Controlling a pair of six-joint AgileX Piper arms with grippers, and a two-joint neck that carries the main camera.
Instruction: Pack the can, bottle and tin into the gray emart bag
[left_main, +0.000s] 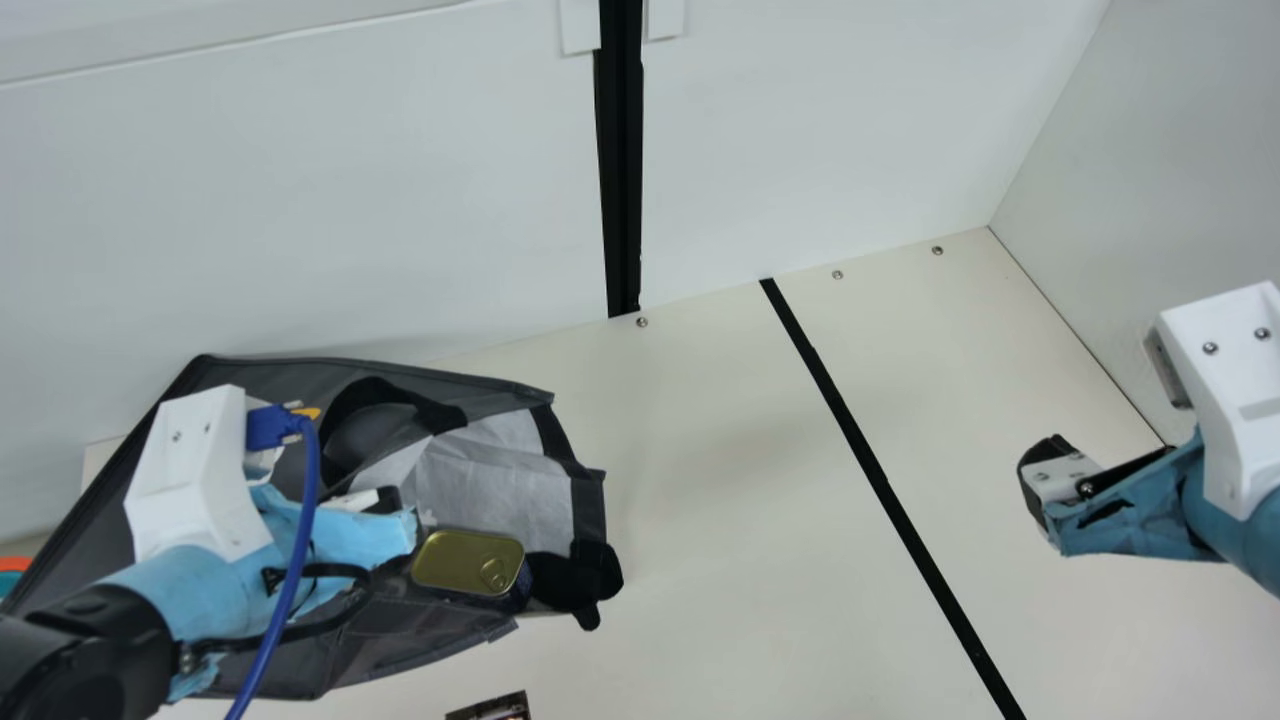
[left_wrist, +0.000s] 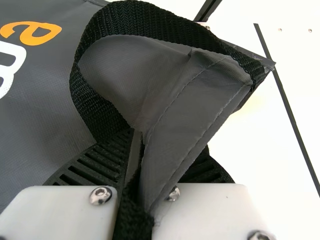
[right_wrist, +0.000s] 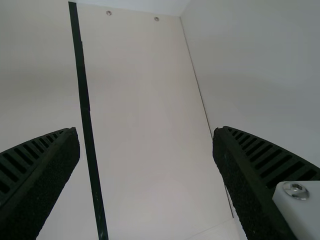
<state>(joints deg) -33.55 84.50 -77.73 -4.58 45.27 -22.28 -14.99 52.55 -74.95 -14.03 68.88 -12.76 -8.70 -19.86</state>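
Gray emart bag (left_main: 400, 640), one: placed at the table's left, its pale-lined mouth turned toward the right. Tin (left_main: 468, 562), one, gold-lidded: set at the bag's mouth, near the left gripper (left_main: 390, 498), which is closed on the bag's fabric edge and black handle (left_wrist: 90, 100). Right gripper (left_main: 1045, 480): held above the table (left_main: 720, 480), fingers spread wide, nothing gripped.

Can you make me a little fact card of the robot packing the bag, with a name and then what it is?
bag: gray, lying with its mouth toward the black stripe
tin: gold top with a ring, at the bag's mouth
left pincer: shut on the bag's gray edge and black strap
right pincer: open, nothing in it, above the table
table: cream, with the black stripe across it
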